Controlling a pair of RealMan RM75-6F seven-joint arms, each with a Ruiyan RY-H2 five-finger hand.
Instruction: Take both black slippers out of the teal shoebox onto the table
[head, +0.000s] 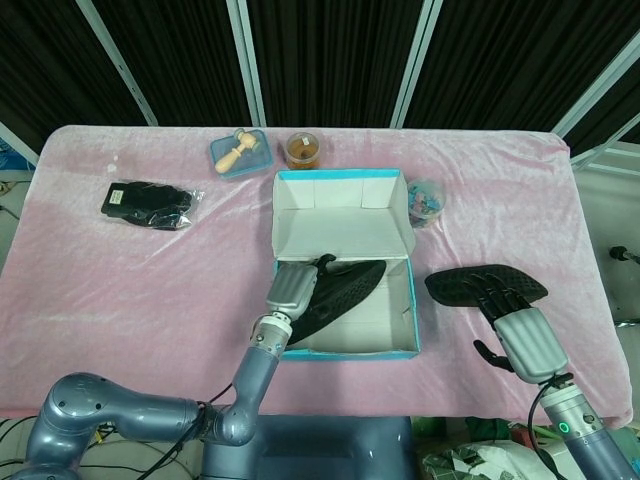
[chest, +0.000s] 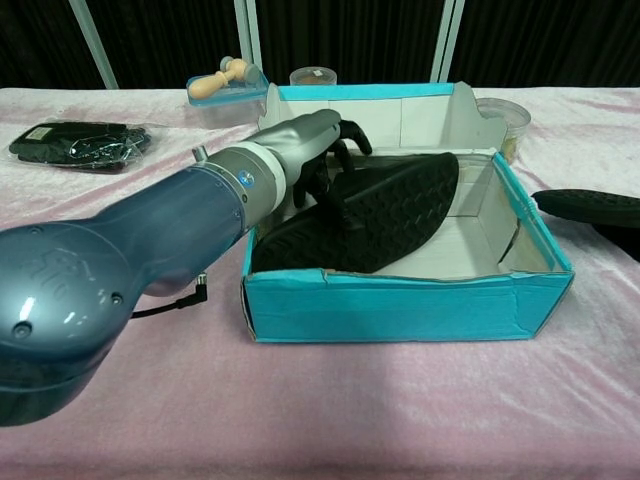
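Pink velvety cloth covers the table (head: 120, 290), with dark curtained panels behind it. Near the middle sits the open teal cardboard shoebox (head: 345, 350) with a white lining. Inside it, one black rubber slipper (head: 345, 290) lies sole-up, tilted, its toe toward the box's far right side. The left hand (head: 293, 290) reaches into the box at its left wall, and its dark fingers (chest: 335, 175) curl around the slipper's edge, gripping it. The second black slipper (head: 470, 282) is just to the right of the box. The right hand (head: 520, 330) is at this slipper with its fingers slightly spread over the sole; whether they grip it cannot be told. Along the far edge stand a blue tray holding a wooden stamp (head: 238, 153), a round jar with brown contents (head: 303, 149), and a clear tub of coloured bits (head: 425, 200) just beside the box's far right corner. A black packet in clear wrap (head: 148, 204) lies toward the left edge.
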